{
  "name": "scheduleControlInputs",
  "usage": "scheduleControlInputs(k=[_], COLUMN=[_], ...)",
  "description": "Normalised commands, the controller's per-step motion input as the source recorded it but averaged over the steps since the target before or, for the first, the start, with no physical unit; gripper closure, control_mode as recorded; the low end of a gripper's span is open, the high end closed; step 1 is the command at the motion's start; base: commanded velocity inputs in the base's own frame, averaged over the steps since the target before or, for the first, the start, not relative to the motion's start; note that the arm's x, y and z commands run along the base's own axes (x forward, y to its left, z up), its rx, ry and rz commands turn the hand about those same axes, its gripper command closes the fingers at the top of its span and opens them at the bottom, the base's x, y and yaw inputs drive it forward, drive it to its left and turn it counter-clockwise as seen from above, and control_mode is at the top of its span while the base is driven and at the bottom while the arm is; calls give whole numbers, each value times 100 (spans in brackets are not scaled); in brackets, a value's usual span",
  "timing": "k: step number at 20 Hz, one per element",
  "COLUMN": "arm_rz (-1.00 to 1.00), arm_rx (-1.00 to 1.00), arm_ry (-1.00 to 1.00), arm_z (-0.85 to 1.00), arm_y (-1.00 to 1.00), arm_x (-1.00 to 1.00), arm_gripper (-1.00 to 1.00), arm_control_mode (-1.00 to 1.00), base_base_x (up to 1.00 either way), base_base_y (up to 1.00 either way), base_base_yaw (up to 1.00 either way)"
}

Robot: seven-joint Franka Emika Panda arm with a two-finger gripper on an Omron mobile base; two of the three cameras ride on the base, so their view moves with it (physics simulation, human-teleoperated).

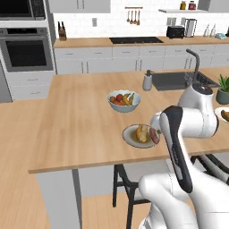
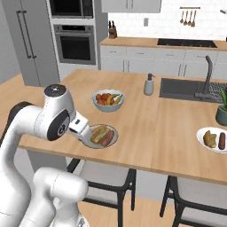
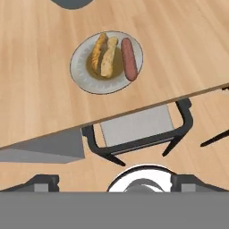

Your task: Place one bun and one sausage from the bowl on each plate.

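- Presently the hand hangs high in the air, short of the near edge of the wooden worktop and of the near plate; its fingers are too hidden to tell whether they are released or clenched, and nothing can be seen held.
- That near plate carries a bun split open and a sausage, lying side by side, the sausage just beside the bun.
- A second plate sits well apart toward the right end of the worktop, also with a bun and a sausage on it.
- A pale fruit bowl stands behind the near plate, further in on the worktop.
- A soap dispenser stands beside the sink.
- A dark-framed stool with a grey seat stands below the worktop edge.
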Motion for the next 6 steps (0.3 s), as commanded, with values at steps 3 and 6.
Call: scheduleControlInputs(k=[3,6], arm_rz=[0,0], arm_rx=[0,-1], arm_ry=[33,29], arm_z=[41,16], arm_y=[36,43], arm_x=[-100,-100], arm_gripper=[-100,-100], arm_control_mode=[-100,-100], base_base_x=[0,0], base_base_y=[0,0], base_base_yaw=[0,0])
